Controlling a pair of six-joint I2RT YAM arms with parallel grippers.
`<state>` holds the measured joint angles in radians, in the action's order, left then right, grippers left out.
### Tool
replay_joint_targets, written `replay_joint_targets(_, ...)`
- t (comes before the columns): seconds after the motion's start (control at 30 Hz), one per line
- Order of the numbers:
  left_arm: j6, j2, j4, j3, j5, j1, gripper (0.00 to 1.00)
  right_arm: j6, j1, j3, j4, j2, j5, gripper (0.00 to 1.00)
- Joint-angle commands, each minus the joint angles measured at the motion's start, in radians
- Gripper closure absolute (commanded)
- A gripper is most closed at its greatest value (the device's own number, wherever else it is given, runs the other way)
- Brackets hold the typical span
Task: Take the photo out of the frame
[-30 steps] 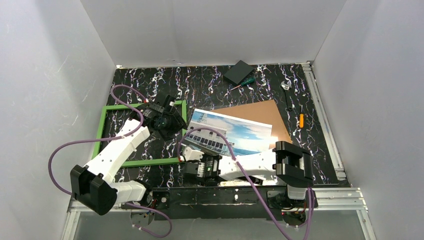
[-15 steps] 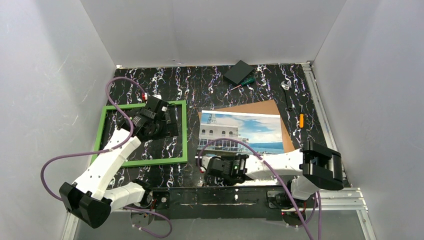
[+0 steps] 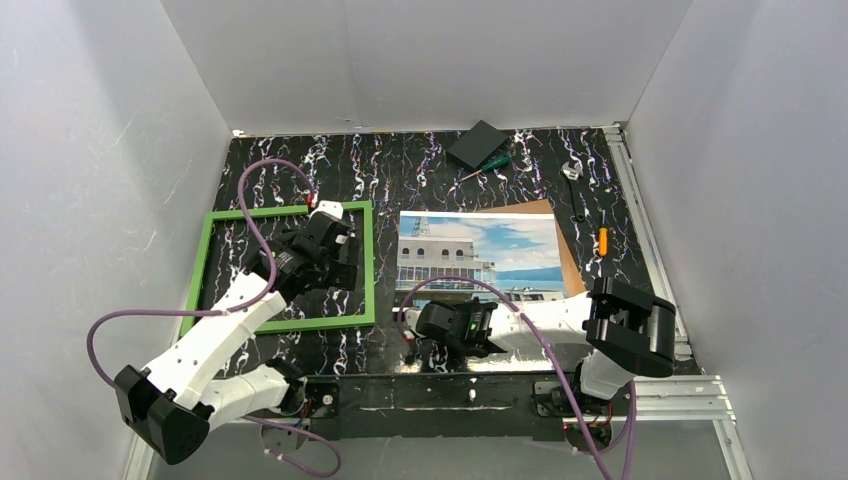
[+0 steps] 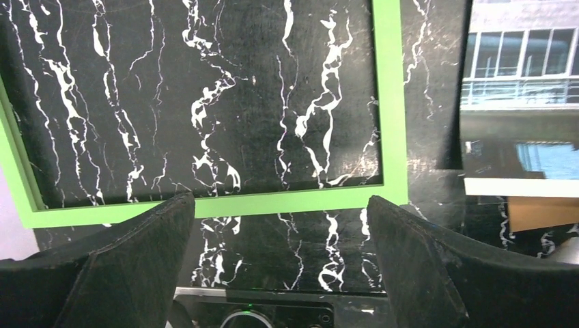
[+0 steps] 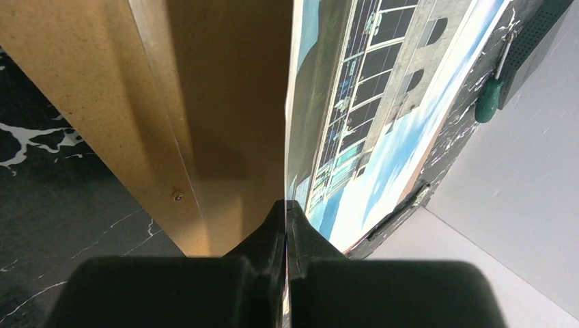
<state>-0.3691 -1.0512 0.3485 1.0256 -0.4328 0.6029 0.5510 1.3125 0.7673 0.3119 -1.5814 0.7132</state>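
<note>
The green frame lies flat and empty on the black marble table, with the marble showing through it. My left gripper hovers over its right half, open and empty. In the left wrist view the frame's corner lies ahead of that gripper. The photo of a white building lies to the right, over the brown backing board. My right gripper is shut on the photo's near edge. In the right wrist view that gripper pinches the photo above the board.
A black box and a green-handled screwdriver lie at the back. A small metal part and an orange item lie at the right edge. White walls enclose the table on three sides.
The photo has swung round and moved right and back, and now sits square over the backing board. My right arm moved right with it. My left gripper shifted slightly over the frame.
</note>
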Motion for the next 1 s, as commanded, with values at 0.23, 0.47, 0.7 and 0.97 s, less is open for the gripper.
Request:
replay_joint_targets(0.23,0.035,0.023,0.026,-0.026,-0.085,0.021,0.02,0.004,-0.004,-0.030,-0.015,0.057,0.025,0.83)
replay_joint_targets(0.47,0.030,0.015,0.023,-0.026,-0.081,0.021,0.02,-0.052,-0.002,-0.032,0.033,0.095,0.062,0.74)
replay_joint_targets(0.7,0.032,0.008,0.020,-0.029,-0.089,0.019,0.02,-0.099,-0.002,-0.047,0.071,0.137,0.076,0.55)
replay_joint_targets(0.97,0.024,-0.002,0.021,-0.026,-0.074,0.009,0.02,-0.261,0.000,0.002,0.259,0.161,0.068,0.30)
